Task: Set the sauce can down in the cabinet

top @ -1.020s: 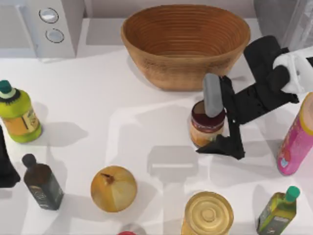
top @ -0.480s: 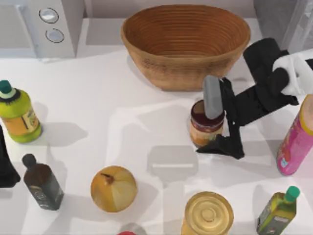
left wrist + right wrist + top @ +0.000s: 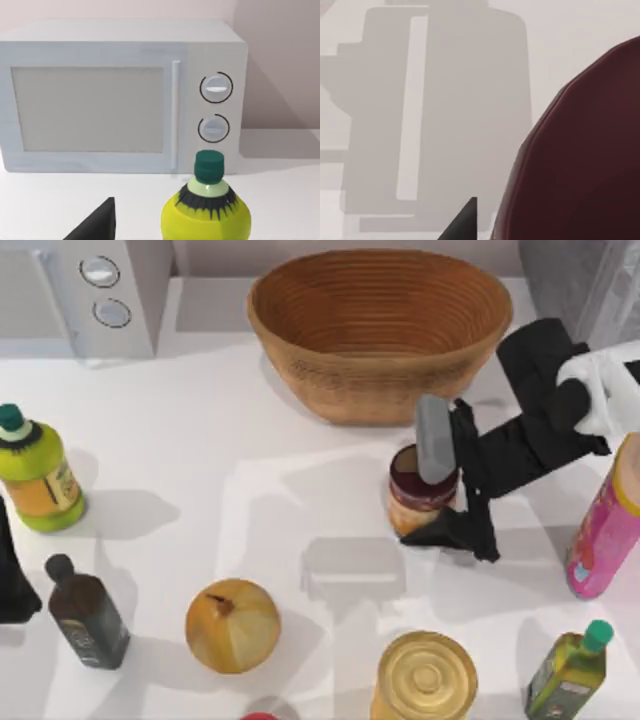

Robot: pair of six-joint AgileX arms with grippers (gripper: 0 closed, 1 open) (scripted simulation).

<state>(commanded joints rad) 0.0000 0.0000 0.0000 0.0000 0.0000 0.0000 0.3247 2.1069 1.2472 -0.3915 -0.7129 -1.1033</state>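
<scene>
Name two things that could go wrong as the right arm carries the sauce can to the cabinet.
The right gripper straddles the sauce can; a shallow hold might let it slip on lifting. The wicker basket stands close behind it, and the pink bottle is near the arm, so a swing could knock either.

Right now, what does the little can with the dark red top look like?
The small sauce can is a short cylinder with a dark maroon round top and an orange-yellow label. It stands upright on the white table, just in front of the woven basket. The right gripper straddles it, one finger low across its front.
</scene>
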